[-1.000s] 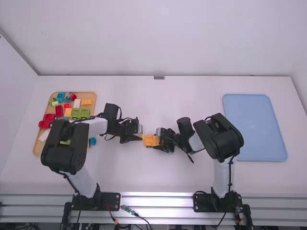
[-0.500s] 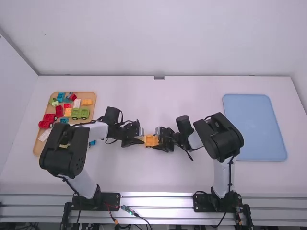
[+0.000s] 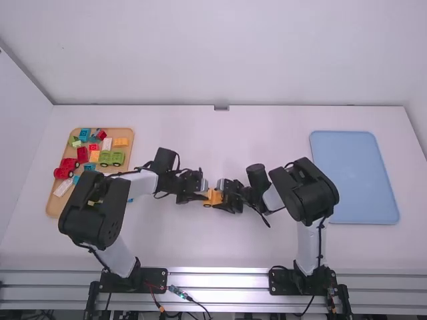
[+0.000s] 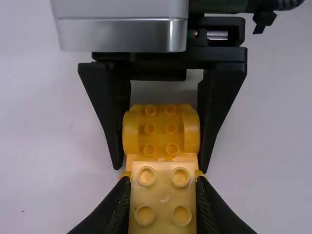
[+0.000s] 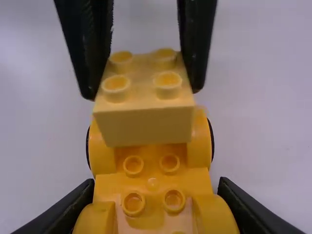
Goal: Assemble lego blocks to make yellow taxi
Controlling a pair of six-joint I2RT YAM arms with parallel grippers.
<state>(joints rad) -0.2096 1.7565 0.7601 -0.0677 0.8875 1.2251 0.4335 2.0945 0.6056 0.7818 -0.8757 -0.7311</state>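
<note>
Two arms (image 3: 95,210) face inward, left end effector (image 3: 202,195) grasping a yellow block (image 4: 163,200), right end effector (image 3: 223,199) a car base (image 5: 152,183).

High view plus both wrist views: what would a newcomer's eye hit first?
The pale yellow brick, held by the left end effector over the yellow wheeled base, which the right end effector grips. Next, in the high view, the tan tray of bright bricks at left and the blue tray at right.

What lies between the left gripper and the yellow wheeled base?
A pale yellow brick, clamped in the left gripper over one end of the yellow wheeled base. The right wrist view shows this; whether they touch, I cannot tell.
</note>
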